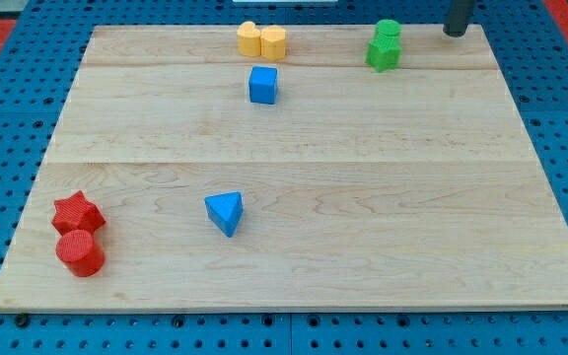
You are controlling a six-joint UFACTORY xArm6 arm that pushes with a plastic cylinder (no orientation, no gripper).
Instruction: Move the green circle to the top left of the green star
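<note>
Nearest the camera sits the red cylinder (80,253), touching the red star (77,212) just above it, both far to the lower left of the green star (383,53). Neither matters to the job.

The green star lies near the board's (314,276) top edge. The green circle (388,31) touches it on the upper side, a shade toward the view's right, so the pair read as one green lump. My tip (454,34) stands to the right of the green star and slightly above it, near the circle but apart from it, touching no block. There are no fingers to open or close here: the rod is bare, it holds nothing, and it can only shove.

What the move turns on, as I judge it: the circle lies to the left of my tip, roughly level with it, and the goal spot lies further left again, up and left of the star. A leftward push along the top edge should serve, kept high enough to miss the star.

Well to the star's left are the yellow pair (262,40) and the blue cube (262,85); far to its lower left, the blue triangle (225,212).
</note>
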